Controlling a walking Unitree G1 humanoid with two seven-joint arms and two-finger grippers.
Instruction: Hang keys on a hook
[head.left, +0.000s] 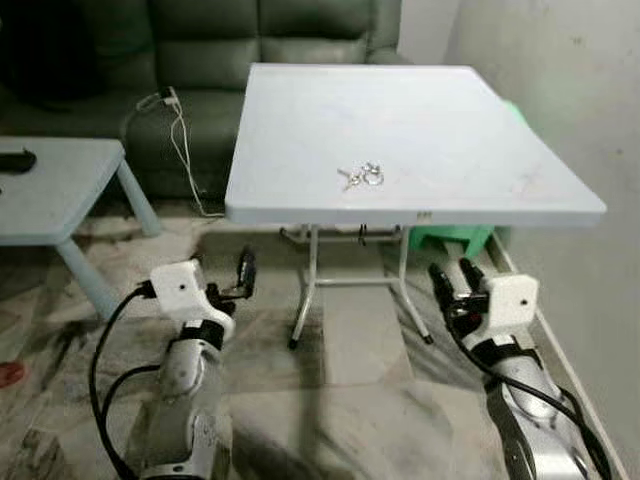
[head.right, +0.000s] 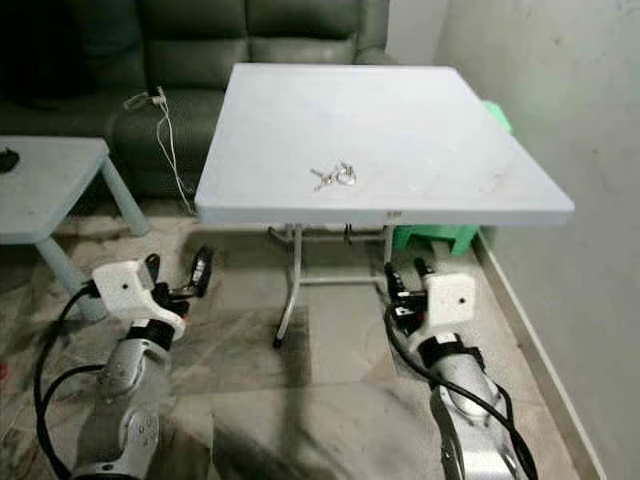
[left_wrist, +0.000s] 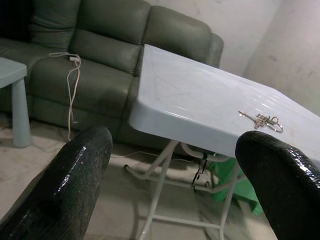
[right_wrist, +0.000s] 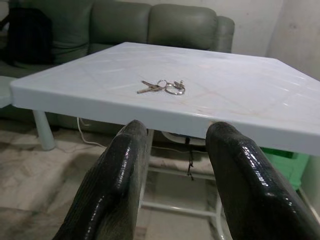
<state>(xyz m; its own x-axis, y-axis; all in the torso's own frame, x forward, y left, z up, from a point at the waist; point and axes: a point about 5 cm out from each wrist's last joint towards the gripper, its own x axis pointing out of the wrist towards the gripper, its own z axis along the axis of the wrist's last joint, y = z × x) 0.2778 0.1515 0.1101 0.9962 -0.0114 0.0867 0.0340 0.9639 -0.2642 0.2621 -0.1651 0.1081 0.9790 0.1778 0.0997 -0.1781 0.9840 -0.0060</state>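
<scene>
A small bunch of keys (head.left: 362, 177) on a ring lies flat on the white folding table (head.left: 300, 130), near its front edge. Both arms are held low in front of the table, below its top. My left gripper (head.left: 238, 282) is open, its black fingers (left_wrist: 75, 175) spread wide with nothing between them; from its wrist the keys (left_wrist: 262, 120) lie up and to the right. My right gripper (head.left: 455, 280) sits in front of the table, right of the middle of its front edge, fingers (right_wrist: 125, 170) apart and empty. The right wrist camera sees the keys (right_wrist: 162, 87) just above the table edge.
A dark green sofa (head.left: 200, 60) stands behind the table with a white cable (head.left: 180, 130) draped over it. A low pale-blue side table (head.left: 60, 190) is at the left. A green stool (head.left: 450, 238) and the table's metal legs (head.left: 305, 290) are underneath. A wall (head.left: 580, 100) runs along the right.
</scene>
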